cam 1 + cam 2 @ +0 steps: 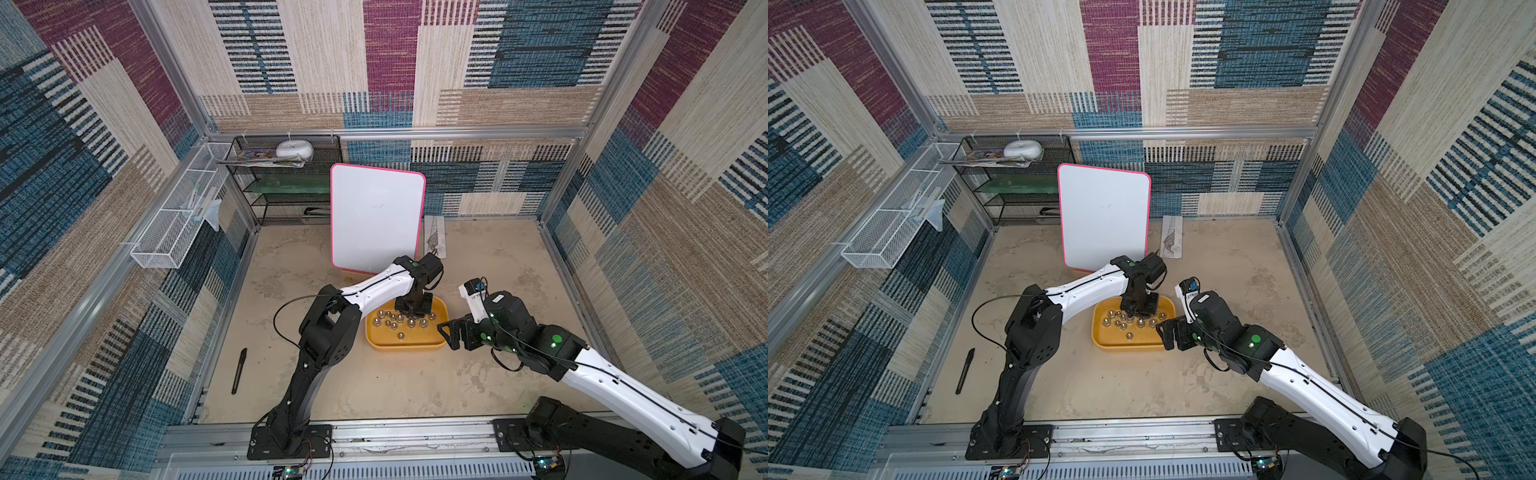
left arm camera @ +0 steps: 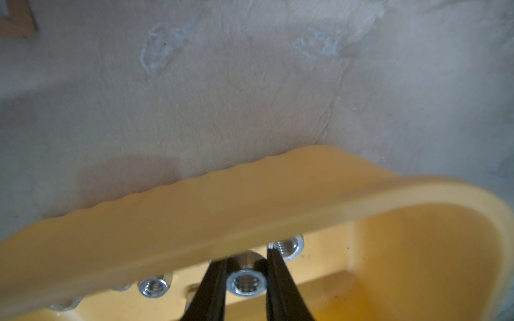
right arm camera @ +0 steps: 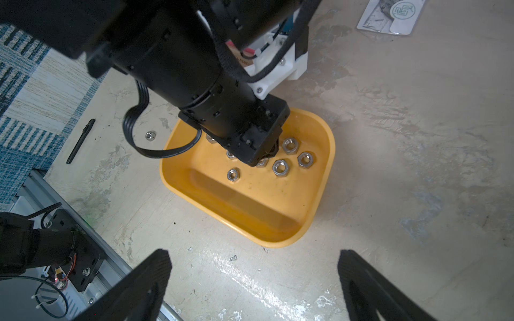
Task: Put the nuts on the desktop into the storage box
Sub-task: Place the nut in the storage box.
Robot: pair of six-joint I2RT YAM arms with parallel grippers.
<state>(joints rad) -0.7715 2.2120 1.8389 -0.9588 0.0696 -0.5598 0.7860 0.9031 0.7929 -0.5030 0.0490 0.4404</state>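
1. patterned woven walls (image 1: 498, 62) enclose a beige, mottled tabletop (image 1: 415, 386). the yellow storage box (image 1: 405, 344) sits near its middle, between the two arms.
2. most nuts (image 3: 281, 167) already lie loose on the box floor, clustered toward its far side.
3. the left tool (image 2: 244, 261) reaches down inside the box, pinching one held nut (image 2: 246, 283) low among the others.
4. the right tool (image 3: 254, 255) hangs near the box's edge on its own arm's side, spread wide and carrying nothing.
5. one stray nut (image 3: 150, 135) lies on the tabletop just outside the box, on the left arm's side. in both top views that arm hides it.
6. risk: the held nut is small, hard and smooth. released from higher up, it could bounce over the shallow wall.
7. risk: the left tool's tips stand close to neighbouring nuts. a sideways pull-out could flick one over the rim or shove the light box.
8. risk: the stray nut is easily overlooked. a slightly off-centre pinch on something so small could squirt it away toward the black pen (image 3: 80, 141).
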